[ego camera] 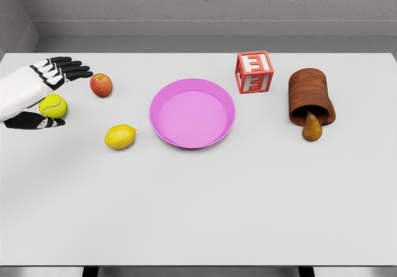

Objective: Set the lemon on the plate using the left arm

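Lemon [120, 137] lies on the white table [198, 215], left of the plate [192, 113] and close to its rim but not touching it. No hand is on it. The pink plate sits near the table's middle and holds nothing.

Up and left of the lemon, an apple [101, 85] rests on the table. Farther left lies a tennis ball [53, 106], right by the left hand [44, 90]. That hand comes in from the left edge, its fingers [69, 68] stretched out flat and spread, pointing toward the apple without reaching it. The thumb shows below the ball, so the ball sits between thumb and palm; whether they touch it I cannot tell. The hand is not curled around anything.

Right of the plate, toward the back, stands a red letter block [254, 72]. Farther right a brown wooden cup [310, 96] lies tipped on its side, mouth facing the near edge. A pear [312, 127] stands at that mouth, half out of it.
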